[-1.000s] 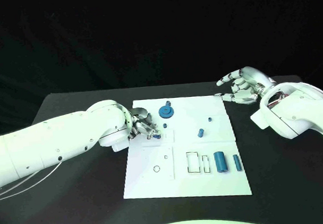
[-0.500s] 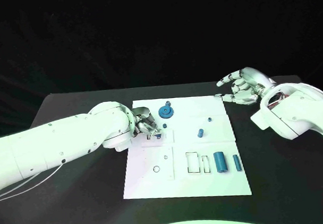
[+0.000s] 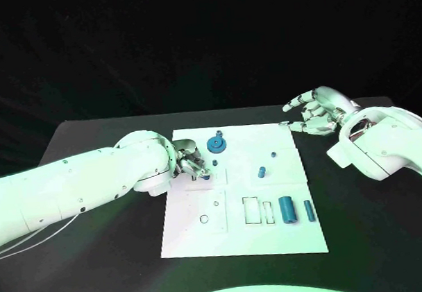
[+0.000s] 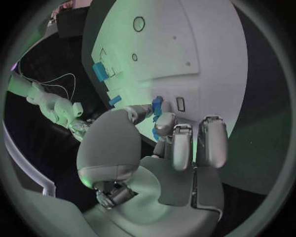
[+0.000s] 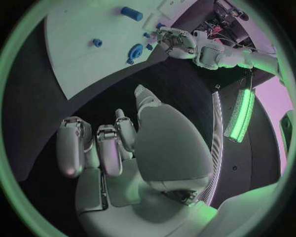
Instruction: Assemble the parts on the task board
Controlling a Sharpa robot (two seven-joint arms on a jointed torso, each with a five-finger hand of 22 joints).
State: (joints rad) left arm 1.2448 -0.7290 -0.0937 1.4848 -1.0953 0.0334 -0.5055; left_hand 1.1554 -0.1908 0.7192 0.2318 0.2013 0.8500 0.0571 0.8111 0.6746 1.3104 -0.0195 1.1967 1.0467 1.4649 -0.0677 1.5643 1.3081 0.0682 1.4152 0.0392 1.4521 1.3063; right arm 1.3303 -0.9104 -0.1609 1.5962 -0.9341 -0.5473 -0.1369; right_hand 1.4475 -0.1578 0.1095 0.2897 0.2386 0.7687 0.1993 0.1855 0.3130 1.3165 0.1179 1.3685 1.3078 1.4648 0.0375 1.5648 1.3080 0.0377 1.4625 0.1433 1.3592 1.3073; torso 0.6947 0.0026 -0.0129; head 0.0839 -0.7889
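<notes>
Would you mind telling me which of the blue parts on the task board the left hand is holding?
The small blue part at the board's left edge, pinched in the left hand's fingers; the round one and the two cylinders lie untouched.

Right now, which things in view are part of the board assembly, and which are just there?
Part of the job:
white rectangular task board
small blue part pinched in the left hand
round blue gear-like part
two blue cylinders, large and thin
small blue peg

Just there:
black table
right hand, held off the board with nothing in its fingers
</notes>
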